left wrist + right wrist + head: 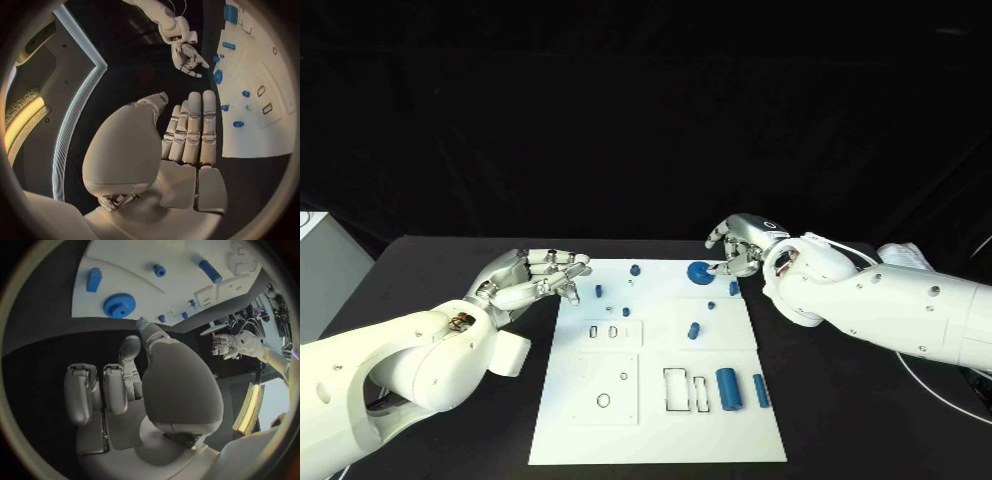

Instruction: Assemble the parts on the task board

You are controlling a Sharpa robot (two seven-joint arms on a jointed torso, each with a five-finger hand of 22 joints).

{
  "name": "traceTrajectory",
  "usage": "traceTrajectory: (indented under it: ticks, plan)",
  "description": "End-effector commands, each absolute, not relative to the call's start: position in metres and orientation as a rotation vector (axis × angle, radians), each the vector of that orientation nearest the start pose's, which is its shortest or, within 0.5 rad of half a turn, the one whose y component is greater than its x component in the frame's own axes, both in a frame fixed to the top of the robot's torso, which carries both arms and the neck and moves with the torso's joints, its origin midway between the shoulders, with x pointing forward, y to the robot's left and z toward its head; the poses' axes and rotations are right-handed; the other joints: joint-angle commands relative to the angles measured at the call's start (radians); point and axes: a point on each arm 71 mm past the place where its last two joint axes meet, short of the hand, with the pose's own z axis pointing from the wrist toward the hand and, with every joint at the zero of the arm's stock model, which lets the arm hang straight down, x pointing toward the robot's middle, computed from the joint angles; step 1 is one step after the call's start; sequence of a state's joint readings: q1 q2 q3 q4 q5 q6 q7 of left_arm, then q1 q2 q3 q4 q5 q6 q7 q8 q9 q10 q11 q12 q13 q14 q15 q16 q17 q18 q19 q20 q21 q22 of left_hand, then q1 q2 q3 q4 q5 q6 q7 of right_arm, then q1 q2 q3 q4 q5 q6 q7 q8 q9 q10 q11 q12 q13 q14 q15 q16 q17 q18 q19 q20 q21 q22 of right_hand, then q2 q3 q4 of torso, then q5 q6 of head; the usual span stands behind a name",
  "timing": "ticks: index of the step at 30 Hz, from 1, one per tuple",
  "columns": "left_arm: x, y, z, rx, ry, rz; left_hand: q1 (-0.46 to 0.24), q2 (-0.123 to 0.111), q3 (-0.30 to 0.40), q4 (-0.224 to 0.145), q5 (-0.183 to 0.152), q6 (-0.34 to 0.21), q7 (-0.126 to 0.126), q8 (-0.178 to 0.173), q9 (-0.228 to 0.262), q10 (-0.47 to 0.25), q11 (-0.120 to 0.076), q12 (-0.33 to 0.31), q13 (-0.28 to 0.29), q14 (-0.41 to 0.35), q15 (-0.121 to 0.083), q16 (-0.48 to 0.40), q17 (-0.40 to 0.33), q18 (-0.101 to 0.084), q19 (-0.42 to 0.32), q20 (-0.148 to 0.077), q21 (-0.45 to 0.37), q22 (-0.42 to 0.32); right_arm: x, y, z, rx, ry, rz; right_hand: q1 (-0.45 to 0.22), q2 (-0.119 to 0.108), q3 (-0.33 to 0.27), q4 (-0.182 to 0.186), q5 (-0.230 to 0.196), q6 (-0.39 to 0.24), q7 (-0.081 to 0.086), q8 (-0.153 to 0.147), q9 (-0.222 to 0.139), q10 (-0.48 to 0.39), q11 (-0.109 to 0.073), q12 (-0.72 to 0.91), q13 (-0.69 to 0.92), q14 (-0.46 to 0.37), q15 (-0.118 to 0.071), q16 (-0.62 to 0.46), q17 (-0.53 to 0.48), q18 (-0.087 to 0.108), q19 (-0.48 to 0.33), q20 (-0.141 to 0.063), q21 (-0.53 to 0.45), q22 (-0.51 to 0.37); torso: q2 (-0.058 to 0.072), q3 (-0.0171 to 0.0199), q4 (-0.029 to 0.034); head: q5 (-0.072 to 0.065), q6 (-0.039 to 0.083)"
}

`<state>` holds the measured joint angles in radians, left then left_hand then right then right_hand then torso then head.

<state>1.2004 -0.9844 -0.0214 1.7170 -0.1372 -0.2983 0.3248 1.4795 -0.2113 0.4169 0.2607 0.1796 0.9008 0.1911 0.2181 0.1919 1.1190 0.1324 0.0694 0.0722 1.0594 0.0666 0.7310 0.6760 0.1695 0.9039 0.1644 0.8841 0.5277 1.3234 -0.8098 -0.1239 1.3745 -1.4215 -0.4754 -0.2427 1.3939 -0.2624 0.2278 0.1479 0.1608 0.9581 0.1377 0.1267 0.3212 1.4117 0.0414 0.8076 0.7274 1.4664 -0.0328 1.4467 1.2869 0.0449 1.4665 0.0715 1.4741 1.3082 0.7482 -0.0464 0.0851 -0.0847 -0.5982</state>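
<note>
— Left hand [531, 278] first: where is it, and is it holding anything?

— It hovers over the black surface [430, 280] just beside the task board [661, 420], at the far corner on that side. Nothing is in it; in its own wrist view the fingers [190, 130] lie straight and side by side, the palm bare.

— And the right hand [740, 250]?

— At the far edge of the task board, on the other side. Its fingertips [727, 266] point down right next to the blue gear [700, 270]. From the head view I cannot tell whether they touch it; the right wrist view shows the gear [119, 305] just beyond the fingers, with nothing clasped.

— Where are the other parts?

— All on the board. Two blue cylinders [728, 388] lie side by side near the front edge on the right, next to rectangular slots [675, 390]. Small blue pegs [691, 330] are scattered across the far half.
</note>
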Motion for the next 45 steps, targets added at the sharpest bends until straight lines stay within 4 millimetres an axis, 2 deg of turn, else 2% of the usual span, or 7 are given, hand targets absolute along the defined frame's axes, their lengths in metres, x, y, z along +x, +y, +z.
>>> traceTrajectory:
  ticks: [1,2,8,13,19,27,45]
  plan:
    - [0.452,0.215,-0.156,-0.965,1.521,-1.582,0.005,0.000,0.005,-0.001,-0.003,-0.001,0.006,-0.005,0.001,-0.001,0.004,-0.002,0.002,-0.010,0.000,0.006,0.001,0.013,-0.009,-0.001,0.004,0.001,0.533,-0.253,-0.162,0.127,1.654,0.432,0.038,0.027,-0.114,0.078,0.007,-0.087,0.029,0.045,0.028,0.086,0.039,0.696,0.755,0.087,0.040,0.094,0.199,-0.040,0.096,0.031,0.083,0.245,0.004,0.0065,-0.0035,-0.003,-0.003]
    - [0.452,0.215,-0.157,-0.965,1.521,-1.582,0.005,0.000,0.005,-0.001,-0.003,-0.001,0.006,-0.005,0.001,-0.001,0.004,-0.002,0.002,-0.010,0.000,0.006,0.001,0.013,-0.009,-0.001,0.004,0.001,0.534,-0.257,-0.164,0.143,1.668,0.425,0.044,0.028,-0.121,0.089,0.009,-0.093,0.031,0.053,0.031,0.112,0.042,0.723,0.789,0.093,0.041,0.106,0.229,-0.044,0.103,0.036,0.095,0.260,0.005,0.0078,-0.0034,-0.004,-0.004]
    - [0.454,0.215,-0.157,-0.965,1.523,-1.582,0.005,0.000,0.005,-0.001,-0.003,-0.001,0.006,-0.005,0.001,-0.001,0.004,-0.002,0.002,-0.010,0.000,0.006,0.001,0.013,-0.009,-0.001,0.004,0.001,0.541,-0.261,-0.170,0.189,1.703,0.410,0.060,0.030,-0.131,0.122,0.017,-0.108,0.036,0.074,0.039,0.159,0.050,0.763,0.843,0.103,0.048,0.123,0.279,-0.045,0.104,0.044,0.097,0.263,0.003,0.0033,-0.0014,-0.004,-0.011]
    - [0.455,0.215,-0.158,-0.965,1.524,-1.581,0.005,0.000,0.005,-0.001,-0.003,-0.001,0.006,-0.005,0.001,-0.001,0.004,-0.002,0.002,-0.010,0.000,0.006,0.001,0.013,-0.009,-0.001,0.004,0.001,0.547,-0.258,-0.174,0.225,1.708,0.413,0.066,0.038,-0.124,0.134,0.037,-0.104,0.035,0.088,0.044,0.159,0.049,0.763,0.843,0.104,0.049,0.124,0.284,-0.045,0.104,0.046,0.097,0.263,0.004,0.0053,0.0006,-0.006,-0.015]
    - [0.455,0.214,-0.158,-0.965,1.527,-1.582,0.005,0.000,0.005,-0.001,-0.003,-0.001,0.006,-0.005,0.001,-0.001,0.004,-0.002,0.002,-0.010,0.000,0.006,0.001,0.013,-0.009,-0.001,0.004,0.001,0.551,-0.253,-0.177,0.264,1.698,0.435,0.066,0.048,-0.109,0.138,0.083,-0.096,0.032,0.105,0.049,0.159,0.047,0.763,0.843,0.104,0.047,0.124,0.284,-0.045,0.104,0.045,0.097,0.263,0.003,0.0032,0.0014,-0.005,-0.020]
    - [0.456,0.214,-0.158,-0.964,1.528,-1.580,0.005,0.000,0.005,-0.001,-0.003,-0.001,0.006,-0.005,0.001,-0.001,0.004,-0.002,0.002,-0.010,0.000,0.006,0.001,0.013,-0.009,-0.001,0.004,0.001,0.553,-0.245,-0.179,0.269,1.707,0.452,0.065,0.053,-0.101,0.137,0.087,-0.084,0.029,0.113,0.051,0.159,0.044,0.763,0.843,0.104,0.046,0.124,0.284,-0.045,0.104,0.044,0.097,0.263,0.003,0.0027,-0.0012,0.000,-0.025]
    - [0.456,0.213,-0.159,-0.962,1.533,-1.580,0.005,0.000,0.006,-0.001,-0.003,0.000,0.007,-0.005,0.002,0.000,0.004,-0.002,0.002,-0.011,0.000,0.008,0.001,0.013,-0.012,-0.001,0.008,0.004,0.559,-0.237,-0.184,0.268,1.730,0.434,0.067,0.056,-0.095,0.137,0.087,-0.078,0.027,0.115,0.051,0.159,0.043,0.763,0.843,0.104,0.045,0.124,0.284,-0.045,0.104,0.044,0.097,0.263,0.002,0.0029,-0.0009,0.011,-0.031]
